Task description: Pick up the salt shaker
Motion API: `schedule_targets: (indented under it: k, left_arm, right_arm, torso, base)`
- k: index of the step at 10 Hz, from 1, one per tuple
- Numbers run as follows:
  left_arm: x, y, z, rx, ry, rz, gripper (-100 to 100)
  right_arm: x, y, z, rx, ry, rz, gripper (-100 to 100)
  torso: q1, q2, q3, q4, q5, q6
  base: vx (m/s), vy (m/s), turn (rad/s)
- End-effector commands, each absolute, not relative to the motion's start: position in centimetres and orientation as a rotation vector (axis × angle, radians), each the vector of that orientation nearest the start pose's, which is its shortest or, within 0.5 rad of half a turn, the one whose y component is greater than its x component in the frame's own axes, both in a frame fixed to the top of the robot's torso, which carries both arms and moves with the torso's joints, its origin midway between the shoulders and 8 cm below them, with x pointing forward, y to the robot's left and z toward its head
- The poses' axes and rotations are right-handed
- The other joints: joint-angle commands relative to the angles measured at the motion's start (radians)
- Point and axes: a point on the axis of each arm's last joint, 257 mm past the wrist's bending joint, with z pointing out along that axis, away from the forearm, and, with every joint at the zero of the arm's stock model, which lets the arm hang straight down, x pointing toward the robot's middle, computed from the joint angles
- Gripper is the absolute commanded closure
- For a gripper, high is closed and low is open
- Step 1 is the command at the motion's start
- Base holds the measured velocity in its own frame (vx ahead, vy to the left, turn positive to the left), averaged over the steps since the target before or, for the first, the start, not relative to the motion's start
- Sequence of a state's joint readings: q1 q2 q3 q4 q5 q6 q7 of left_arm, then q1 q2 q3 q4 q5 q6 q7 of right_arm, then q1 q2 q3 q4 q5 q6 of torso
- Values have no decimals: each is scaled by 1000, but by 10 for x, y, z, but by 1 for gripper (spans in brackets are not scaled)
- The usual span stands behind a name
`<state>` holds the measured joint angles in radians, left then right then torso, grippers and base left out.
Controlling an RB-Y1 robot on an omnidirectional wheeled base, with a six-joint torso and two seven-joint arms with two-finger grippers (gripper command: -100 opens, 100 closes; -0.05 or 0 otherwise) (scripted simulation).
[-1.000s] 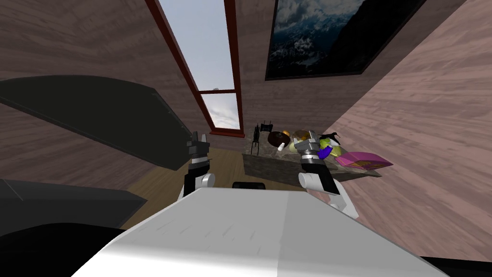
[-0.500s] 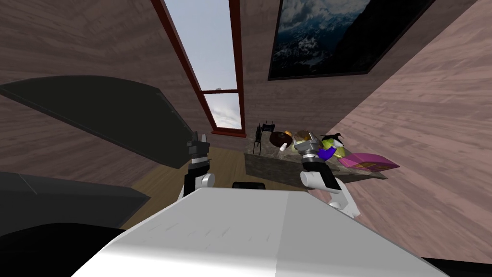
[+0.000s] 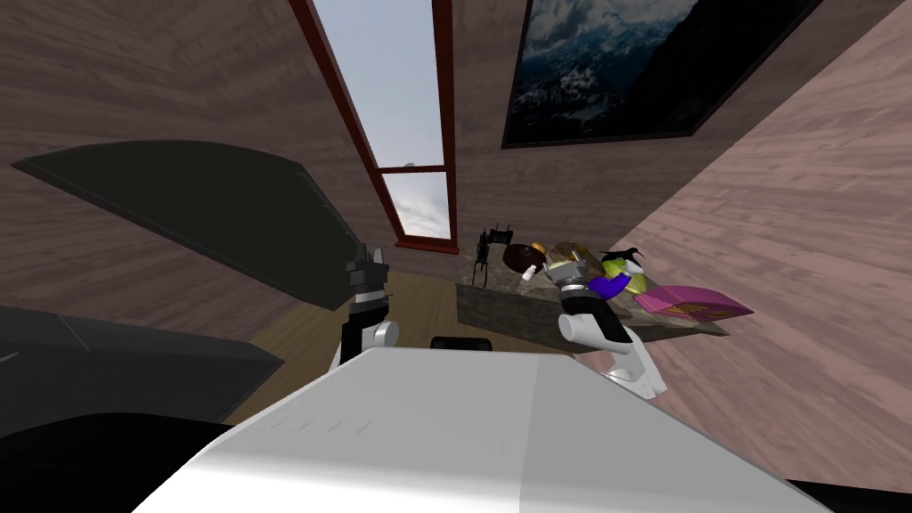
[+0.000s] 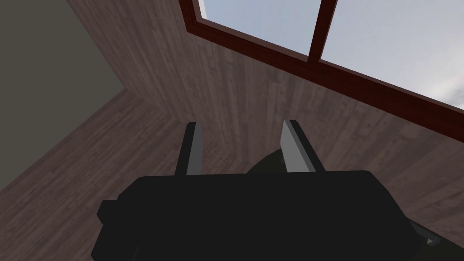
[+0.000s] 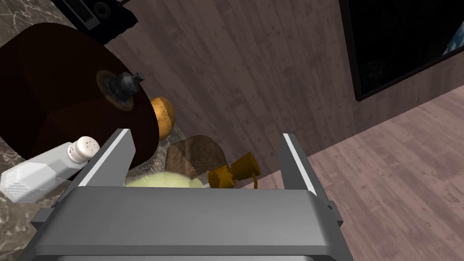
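Observation:
The salt shaker (image 5: 43,171) is a white faceted bottle with a perforated cap, standing upright on the dark marbled table top (image 5: 9,213). It rests just outside one finger (image 5: 108,156) of my right gripper (image 5: 205,133), which is open with nothing between its fingers. In the head view the shaker (image 3: 528,272) is a small white shape just left of the right gripper (image 3: 570,264) over the table (image 3: 499,307). My left gripper (image 3: 367,258) is raised left of the table, its fingers (image 4: 194,146) open and holding nothing.
A dark brown round lidded pot (image 5: 68,90) stands close behind the shaker. A yellow-brown ball (image 5: 159,115), a brown lump (image 5: 195,156) and a gold bell-like piece (image 5: 235,170) lie ahead of the gripper. A pink book (image 3: 690,303) lies at the table's right end.
My head view has shifted slightly, so the table sits a little further right. The right gripper has come slightly nearer to the shaker. The left arm has not moved.

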<state>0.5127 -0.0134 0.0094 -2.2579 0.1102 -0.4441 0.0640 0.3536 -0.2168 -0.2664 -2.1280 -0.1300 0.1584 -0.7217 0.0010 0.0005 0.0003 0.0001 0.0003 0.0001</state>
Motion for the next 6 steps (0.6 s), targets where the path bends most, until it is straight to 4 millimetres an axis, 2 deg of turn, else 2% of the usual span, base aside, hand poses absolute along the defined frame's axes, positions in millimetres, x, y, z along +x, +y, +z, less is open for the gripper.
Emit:
schedule_targets:
  k: [1,2,3,5,6]
  left_arm:
    - [353,301,-1,-833,568,-1394,0]
    - [353,301,-1,-833,568,-1394,0]
    - [353,301,-1,-833,568,-1394,0]
    - [353,301,-1,-833,568,-1394,0]
    - [353,301,-1,-833,568,-1394,0]
  right_arm:
    - [430,-421,-121,1593,597,1489,-100]
    - [430,-422,-123,1603,599,1483,-100]
    - [435,-431,-130,1667,556,1500,-100]
    - [435,-432,-139,1710,551,1485,-100]
    - [440,-441,-148,1779,505,1498,-100]
  torso:
    - [0,0,0,0,0,0]
    - [0,0,0,0,0,0]
    - [0,0,0,0,0,0]
    - [0,0,0,0,0,0]
    - [0,0,0,0,0,0]
  base:
    - [-6,23,35]
    - [-1,13,2]
    - [-10,27,47]
    - [-3,21,10]
    - [-1,27,44]
